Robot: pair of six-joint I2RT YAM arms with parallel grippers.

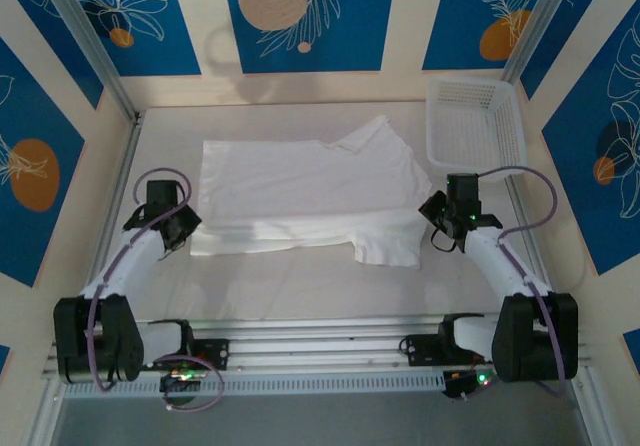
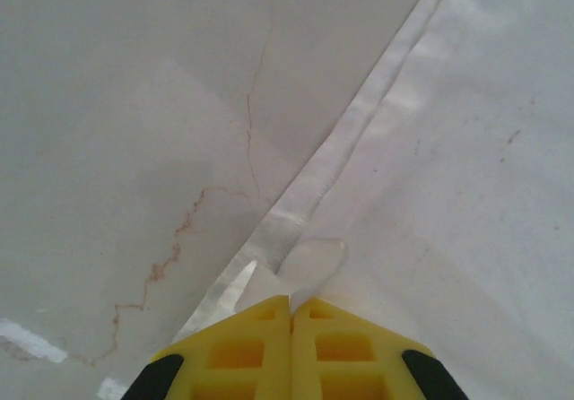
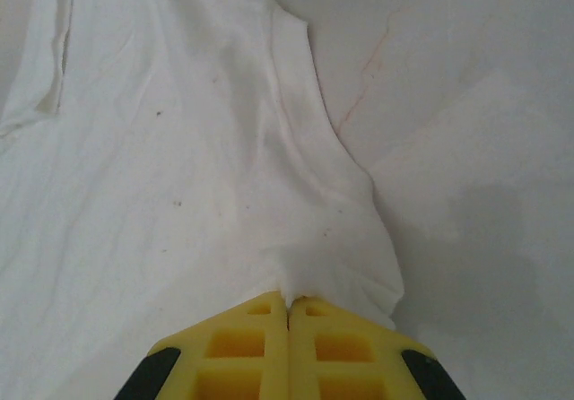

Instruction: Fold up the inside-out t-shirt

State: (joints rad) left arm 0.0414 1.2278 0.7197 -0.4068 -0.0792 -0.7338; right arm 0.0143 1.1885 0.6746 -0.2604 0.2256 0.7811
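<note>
Top view, table layout:
- t-shirt (image 1: 300,196): white, lying flat at mid-table, between the two grippers. One sleeve points to 1 o'clock, the other hangs toward 5 o'clock. The near edge looks doubled in layers
- basket (image 1: 477,126): white plastic mesh, at 2 o'clock from the shirt, just beside the far sleeve tip, apart from it
- table (image 1: 300,286): white top, thin reddish crack lines seen in both wrist views
- wall panels (image 1: 300,16): blue with white leaf drawings and orange discs, around the far and side walls
- rail (image 1: 320,351): aluminium, along the near edge, carrying both arm bases

Arms:
- left gripper (image 1: 183,228): at 8 o'clock of the shirt, on its left near corner. Arm reaches forward from its base with the wrist low over the table. Left wrist view: yellow fingers (image 2: 242,346) pressed together, a small flap of cloth beside the hem nipped at their tips
- right gripper (image 1: 437,228): at 4 o'clock of the shirt, by the near sleeve. Arm leans forward and inward. Right wrist view: fingers (image 3: 242,346) pressed together, cloth puckered up between the tips
</note>
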